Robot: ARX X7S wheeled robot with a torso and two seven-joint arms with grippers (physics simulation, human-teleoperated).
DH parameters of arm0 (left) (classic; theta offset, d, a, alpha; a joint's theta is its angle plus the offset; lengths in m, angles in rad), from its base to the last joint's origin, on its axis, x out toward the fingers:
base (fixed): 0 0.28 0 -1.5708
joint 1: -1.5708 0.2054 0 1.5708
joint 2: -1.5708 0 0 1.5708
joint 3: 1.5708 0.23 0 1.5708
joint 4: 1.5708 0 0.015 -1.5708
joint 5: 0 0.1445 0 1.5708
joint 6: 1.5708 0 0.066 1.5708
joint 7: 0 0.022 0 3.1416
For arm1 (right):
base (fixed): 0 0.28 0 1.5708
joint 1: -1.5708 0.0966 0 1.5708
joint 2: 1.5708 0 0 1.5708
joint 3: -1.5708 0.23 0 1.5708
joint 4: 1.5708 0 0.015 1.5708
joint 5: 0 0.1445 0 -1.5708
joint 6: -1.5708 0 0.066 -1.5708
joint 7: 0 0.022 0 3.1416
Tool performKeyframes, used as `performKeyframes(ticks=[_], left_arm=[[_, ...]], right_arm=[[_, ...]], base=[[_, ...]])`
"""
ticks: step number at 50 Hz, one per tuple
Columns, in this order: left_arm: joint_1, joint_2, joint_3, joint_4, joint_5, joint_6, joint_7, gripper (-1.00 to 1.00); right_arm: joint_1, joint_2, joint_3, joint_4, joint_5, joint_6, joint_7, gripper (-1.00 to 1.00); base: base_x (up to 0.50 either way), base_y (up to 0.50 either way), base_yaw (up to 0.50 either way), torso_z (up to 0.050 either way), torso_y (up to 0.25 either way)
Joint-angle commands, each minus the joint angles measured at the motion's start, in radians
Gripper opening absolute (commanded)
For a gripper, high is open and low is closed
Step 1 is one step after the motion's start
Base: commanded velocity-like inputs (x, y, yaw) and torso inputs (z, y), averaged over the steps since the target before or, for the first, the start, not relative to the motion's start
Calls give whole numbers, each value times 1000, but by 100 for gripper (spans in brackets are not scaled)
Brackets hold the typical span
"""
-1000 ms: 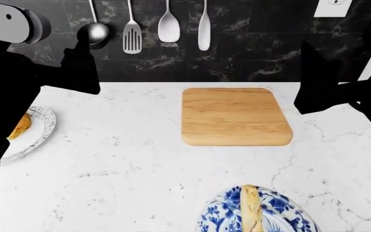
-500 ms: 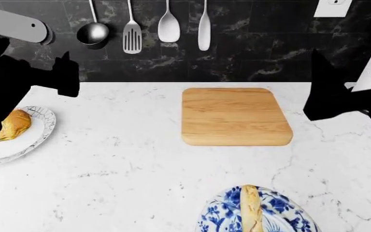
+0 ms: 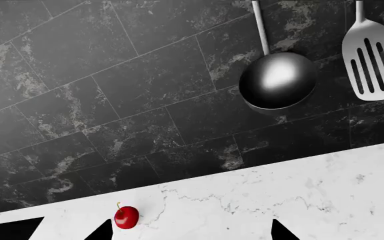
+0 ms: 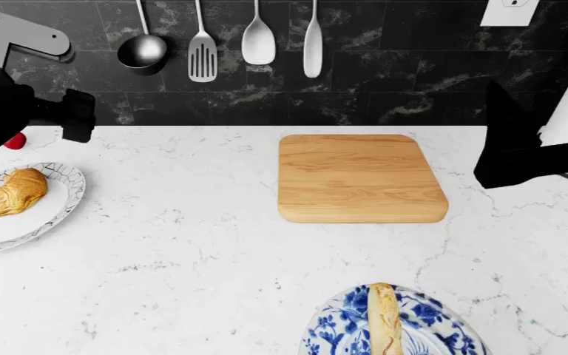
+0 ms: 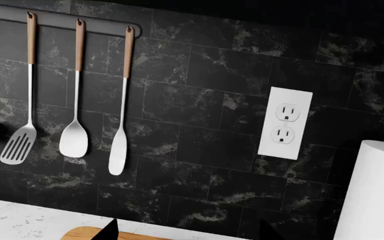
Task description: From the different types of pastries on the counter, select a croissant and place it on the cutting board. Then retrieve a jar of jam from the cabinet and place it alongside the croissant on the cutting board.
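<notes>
The croissant (image 4: 9, 192), lumpy and golden-brown, lies on a white crackle-patterned plate (image 4: 42, 218) at the counter's left edge. The light-wood cutting board (image 4: 360, 177) is bare, near the back wall. A corner of the cutting board (image 5: 85, 234) shows in the right wrist view. A long pale loaf (image 4: 384, 319) lies on a blue patterned plate (image 4: 339, 329) at the front. My left gripper (image 3: 188, 235) is open over bare counter, behind the croissant plate. My right gripper (image 5: 188, 234) is open, held to the right of the board. The jar of jam is out of view.
A red cherry (image 3: 126, 217) lies on the counter by the left fingertip. A ladle (image 3: 277, 80), slotted spatula (image 3: 375, 60) and two spoons (image 4: 258, 41) hang on the black tiled wall. A wall outlet (image 5: 284, 123) and a white paper roll (image 5: 375, 195) are at the back right.
My left arm has pulled back to the left, uncovering the croissant and its plate. My right arm has drifted slightly right. Nothing was grasped.
</notes>
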State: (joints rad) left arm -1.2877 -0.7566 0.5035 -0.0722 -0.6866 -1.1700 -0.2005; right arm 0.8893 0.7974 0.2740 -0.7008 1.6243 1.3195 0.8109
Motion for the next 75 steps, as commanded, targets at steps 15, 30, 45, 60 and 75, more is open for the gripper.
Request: performKeyframes(ticks=[15,30,45,60,75], left_arm=[[-268,11,456,-423,277,93,418,100],[-318,66,583,-600,349,128,535,100],[-284,119,604,-720,353,210,586,100],[-264,141,667,-786,382,221,642,100],[-297,218,660,-948,400,313,648,100]], right_arm=[[-3,36,-20,-2,29,-15,40,100],[-31,22,-31,-12,-20,-26,13,100],[-73,8,-33,-19,-89,-42,-36,100],[-72,14,-46,-19,-81,-51,-23,100],[-87,3,-65,-22,-121,-64,-44,100]], base=[[0,0,0,0,0],[0,0,0,0,0],[0,0,0,0,0],[0,0,0,0,0],[0,0,0,0,0]])
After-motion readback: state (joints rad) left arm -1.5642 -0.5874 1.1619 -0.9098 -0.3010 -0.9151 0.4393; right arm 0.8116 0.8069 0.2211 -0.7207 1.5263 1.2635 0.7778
